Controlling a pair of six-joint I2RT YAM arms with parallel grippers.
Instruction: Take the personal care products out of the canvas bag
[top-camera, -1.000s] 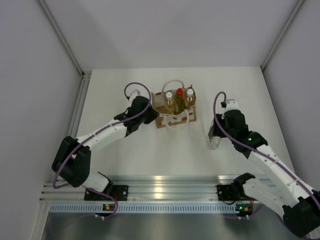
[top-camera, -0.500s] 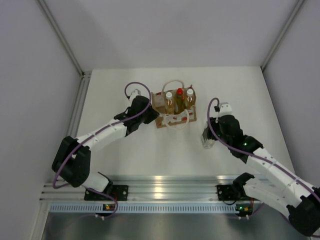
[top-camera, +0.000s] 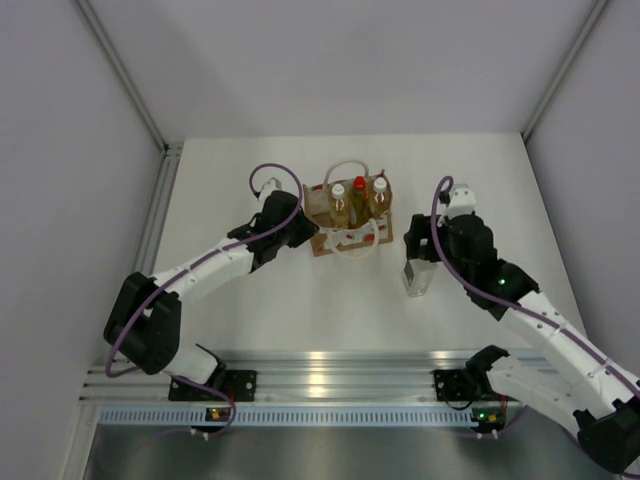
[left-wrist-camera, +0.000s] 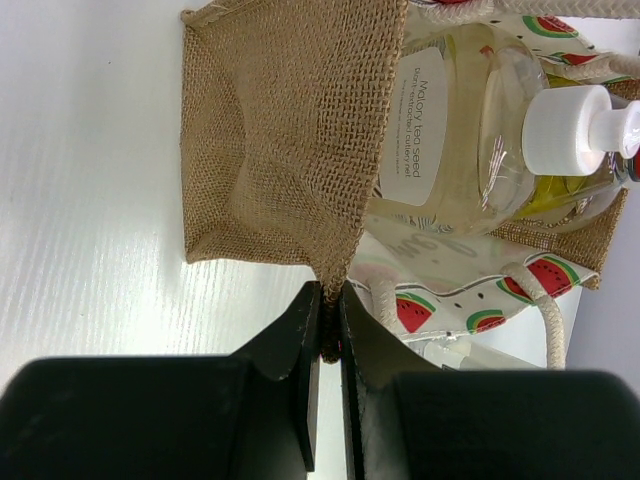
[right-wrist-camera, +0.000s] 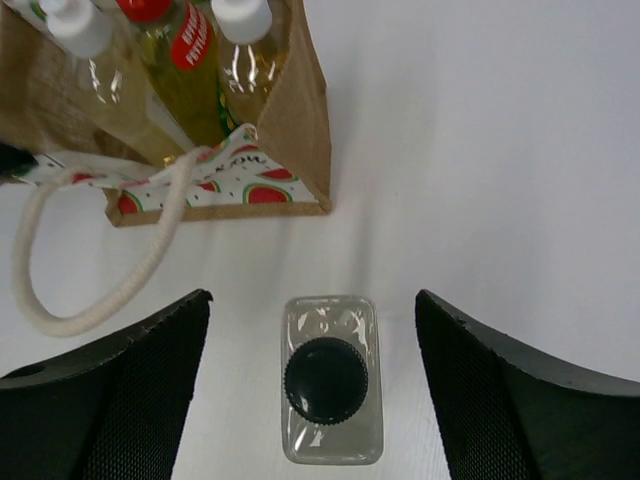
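The tan canvas bag (top-camera: 348, 228) stands at mid-table with three personal care products in it: two amber bottles with white caps (top-camera: 338, 204) (top-camera: 379, 196) and a yellow bottle with a red cap (top-camera: 359, 192). My left gripper (top-camera: 305, 229) is shut on the bag's left side edge (left-wrist-camera: 327, 290). A clear squarish bottle with a dark cap (right-wrist-camera: 332, 380) (top-camera: 418, 278) stands upright on the table, right of the bag. My right gripper (right-wrist-camera: 312, 300) (top-camera: 421, 252) hangs open above it, fingers wide on either side and not touching it.
The bag's white rope handle (right-wrist-camera: 95, 290) loops out over the table in front of the watermelon-print panel (right-wrist-camera: 225, 185). Grey walls close in the white table (top-camera: 250, 290) at the back and sides. A metal rail (top-camera: 330, 370) runs along the near edge.
My right gripper has opened and let go of the clear bottle, which now stands alone on the table. The left gripper has stayed shut on the bag's edge.
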